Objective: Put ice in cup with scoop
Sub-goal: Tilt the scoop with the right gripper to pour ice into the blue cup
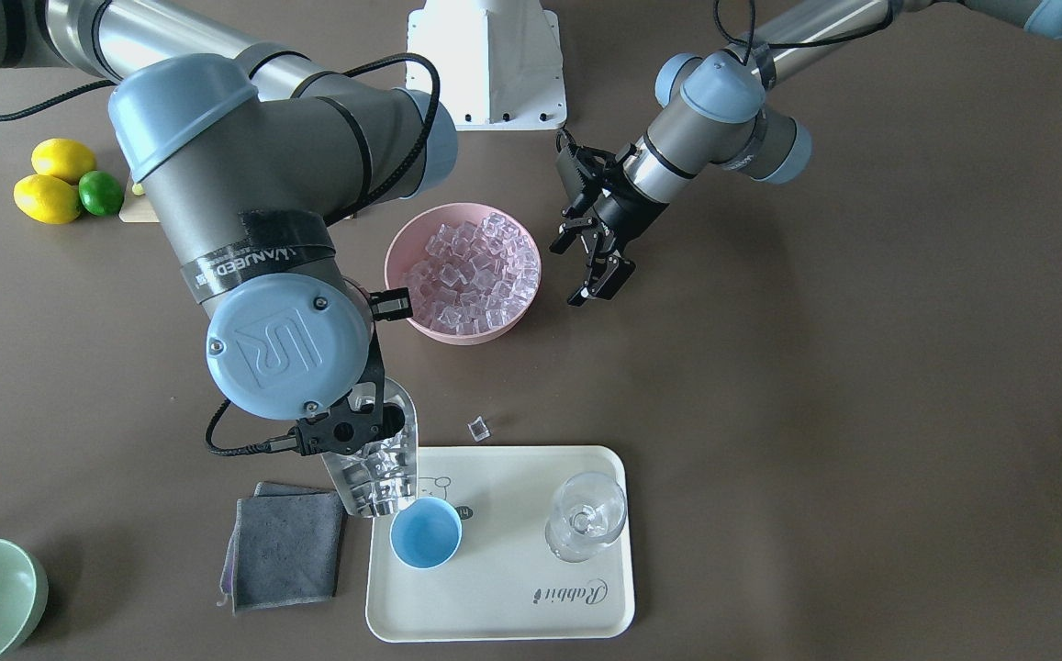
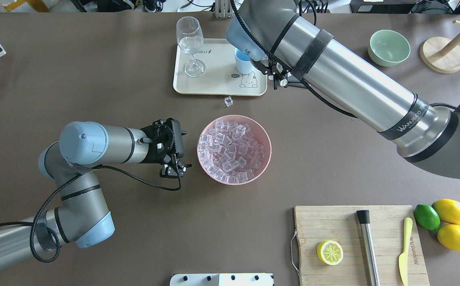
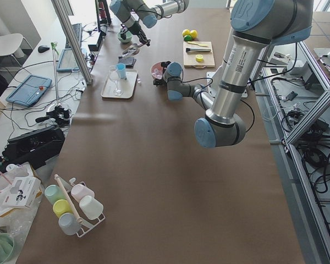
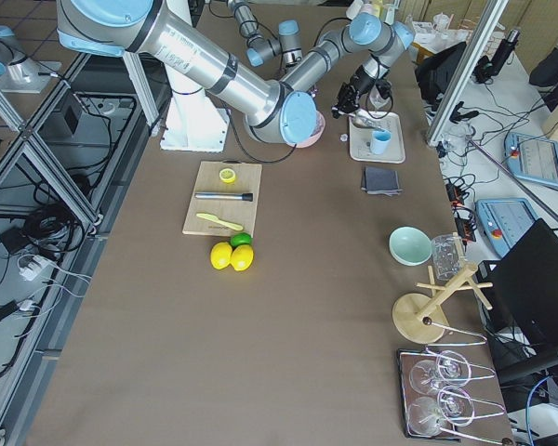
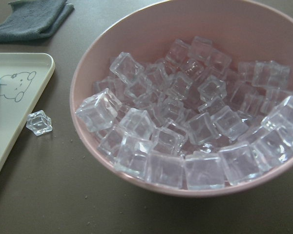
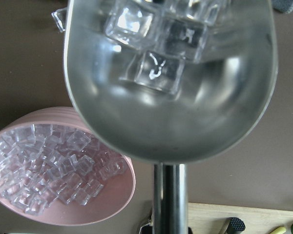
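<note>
Several ice (image 6: 158, 73) cubes, clearest wrist-side, fill scoop (image 6: 171, 117) pinched by right gripper (image 1: 358, 428); left gripper (image 1: 572, 271) spread.

On cream rectangular tray (image 4: 363, 149): small light-blue cup (image 4: 380, 142). right gripper (image 4: 351, 98) holds shiny steel scoop (image 4: 369, 118) just beside it. Grey folded cloth (image 4: 383, 178) near tray, round pale-green bowl (image 4: 409, 245) well apart.

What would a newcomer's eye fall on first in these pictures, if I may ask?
A pink bowl heaped with ice sits in the table's middle. The right pincer holds a steel scoop loaded with cubes, its mouth at the rim of the blue cup on the cream tray. One stray cube lies beside the tray.
</note>
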